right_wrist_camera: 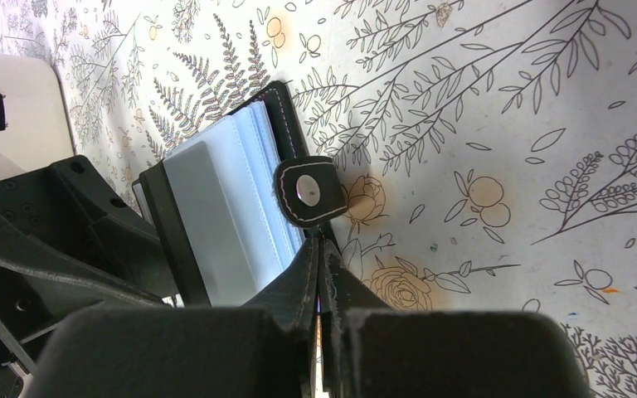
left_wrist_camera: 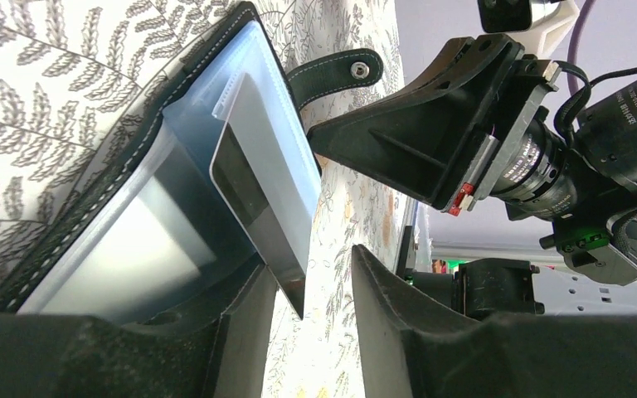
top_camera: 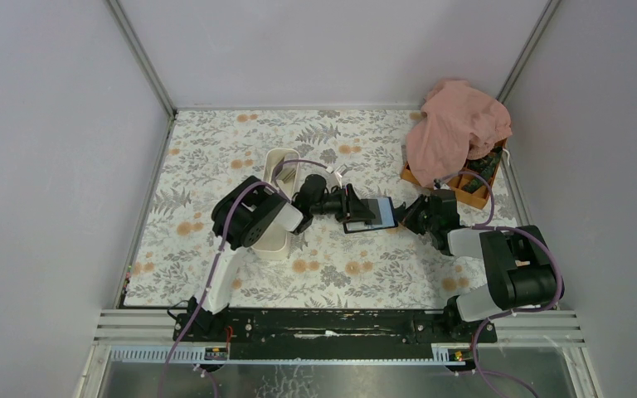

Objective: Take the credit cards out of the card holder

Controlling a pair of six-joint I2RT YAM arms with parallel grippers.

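Note:
The black card holder (top_camera: 371,214) lies open mid-table, its clear sleeves facing up. In the left wrist view (left_wrist_camera: 91,249) a dark glossy card (left_wrist_camera: 253,195) sticks part-way out of a sleeve. My left gripper (top_camera: 350,207) is at the holder's left side. Its jaws (left_wrist_camera: 311,257) are open, with the card's corner in the gap by one finger (left_wrist_camera: 245,332). My right gripper (top_camera: 408,214) is at the holder's right edge. It is shut (right_wrist_camera: 321,246) on the holder's edge just below the snap strap (right_wrist_camera: 307,191).
A long white tray (top_camera: 275,170) lies under my left arm. An orange compartment box (top_camera: 474,195), partly under a pink cloth (top_camera: 456,128), stands at the back right. Grey walls enclose the flowered table.

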